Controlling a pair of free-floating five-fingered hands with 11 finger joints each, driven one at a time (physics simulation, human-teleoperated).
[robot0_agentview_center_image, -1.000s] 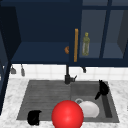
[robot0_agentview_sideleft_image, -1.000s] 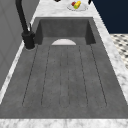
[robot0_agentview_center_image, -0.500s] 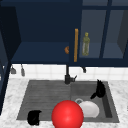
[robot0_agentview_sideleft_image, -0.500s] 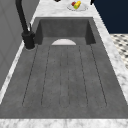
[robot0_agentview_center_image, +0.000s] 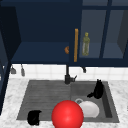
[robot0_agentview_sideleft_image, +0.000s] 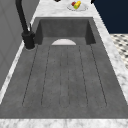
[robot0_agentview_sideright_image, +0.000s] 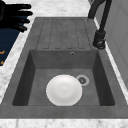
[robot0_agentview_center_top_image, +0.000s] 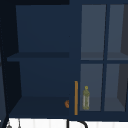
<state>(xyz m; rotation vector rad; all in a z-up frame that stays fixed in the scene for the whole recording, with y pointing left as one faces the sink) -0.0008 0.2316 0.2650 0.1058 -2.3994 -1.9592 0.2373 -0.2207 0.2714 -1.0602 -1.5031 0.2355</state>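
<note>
In the front view my left hand (robot0_agentview_center_image: 34, 117) hovers at the front left corner of the sink's drainboard (robot0_agentview_center_image: 45, 96). It appears again in the right side view as the left hand (robot0_agentview_sideright_image: 15, 14) with straight fingers reaching over the front counter edge. My right hand (robot0_agentview_center_image: 98, 89) hangs upright over the basin's right side, fingers up and thumb out, holding nothing. A white plate (robot0_agentview_center_image: 88, 109) lies flat on the basin floor beside the drain (robot0_agentview_sideright_image: 82, 80). A red ball (robot0_agentview_center_image: 67, 114) shows in front of the sink, between the two hands.
A black faucet (robot0_agentview_center_image: 67, 75) stands behind the sink. The wall cabinet's left side is open; an orange handle (robot0_agentview_center_image: 76, 45) runs down its door edge, and a greenish bottle (robot0_agentview_center_image: 86, 47) stands behind glass. A fruit bowl (robot0_agentview_sideleft_image: 77, 5) rests on the marble counter beyond the basin.
</note>
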